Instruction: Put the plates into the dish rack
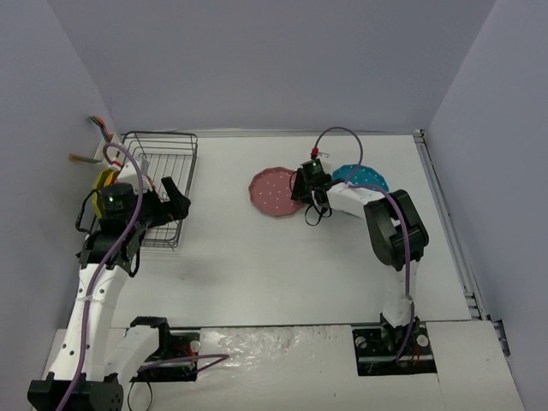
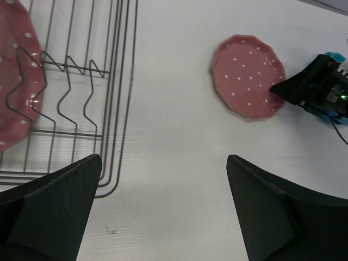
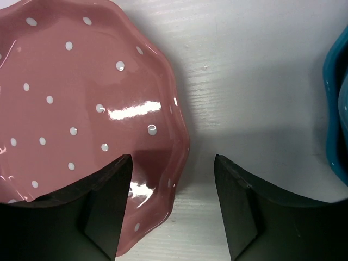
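From my station I see the right gripper point(image 3: 173, 160) low over the white table point(image 1: 257, 274). Its jaws are partly apart and straddle the edge of a glossy pink round scalloped plate with white dots point(image 3: 81, 103). One finger point(image 3: 106, 212) sits over the plate's rim, the other point(image 3: 244, 212) over bare table beside it. The gap between the fingers is wider than the rim, so I read nothing as clamped. This plate lies flat on the table, to the right of the rack and well apart from it. On the gripper's other side lies a turquoise-blue scalloped plate point(image 3: 338, 103), also flat on the table. In the top view the right arm covers part of it.

The left gripper point(image 2: 163, 163) hangs by the near right corner of the rectangular black wire dish rack point(image 1: 171, 158), which stands at the far left of the table. Its jaws are spread wide with nothing between them. In the rack I see a second pink dotted plate point(image 2: 16, 81) set among the wire tines. The top view shows a lime-yellow plate point(image 1: 104, 181) at the rack's left side.
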Controlling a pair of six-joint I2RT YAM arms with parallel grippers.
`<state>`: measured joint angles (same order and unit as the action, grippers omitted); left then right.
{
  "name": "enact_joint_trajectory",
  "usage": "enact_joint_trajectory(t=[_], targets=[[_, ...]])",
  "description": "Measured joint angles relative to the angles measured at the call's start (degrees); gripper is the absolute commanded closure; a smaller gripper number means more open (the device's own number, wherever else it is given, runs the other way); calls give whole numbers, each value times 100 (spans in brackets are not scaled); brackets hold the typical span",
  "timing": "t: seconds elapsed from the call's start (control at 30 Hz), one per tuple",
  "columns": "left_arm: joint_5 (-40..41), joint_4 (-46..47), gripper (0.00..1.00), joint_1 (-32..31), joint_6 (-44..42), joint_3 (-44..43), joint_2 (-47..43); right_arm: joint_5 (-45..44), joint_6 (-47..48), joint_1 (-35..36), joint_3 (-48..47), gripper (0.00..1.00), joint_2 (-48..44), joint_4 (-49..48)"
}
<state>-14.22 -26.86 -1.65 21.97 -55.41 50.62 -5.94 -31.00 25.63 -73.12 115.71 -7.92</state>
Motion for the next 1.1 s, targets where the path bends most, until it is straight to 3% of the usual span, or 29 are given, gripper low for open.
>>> enact_joint_trajectory(t=[0.1, 0.37, 0.73, 1.1], targets=[[-79, 105, 3, -257, 251, 210, -50, -45, -92, 4, -9, 59, 35, 1], [142, 472, 3, -1330, 809, 672, 306, -91, -353, 2, 80, 100, 15, -151], [666, 1248, 3, -2425, 1802, 734, 1551, 116, -831, -51, 833, 100, -566, -223], [582, 2311, 3, -2821, 3089, 745, 3119, 768, -1294, -125, 989, 100, -1033, 372]])
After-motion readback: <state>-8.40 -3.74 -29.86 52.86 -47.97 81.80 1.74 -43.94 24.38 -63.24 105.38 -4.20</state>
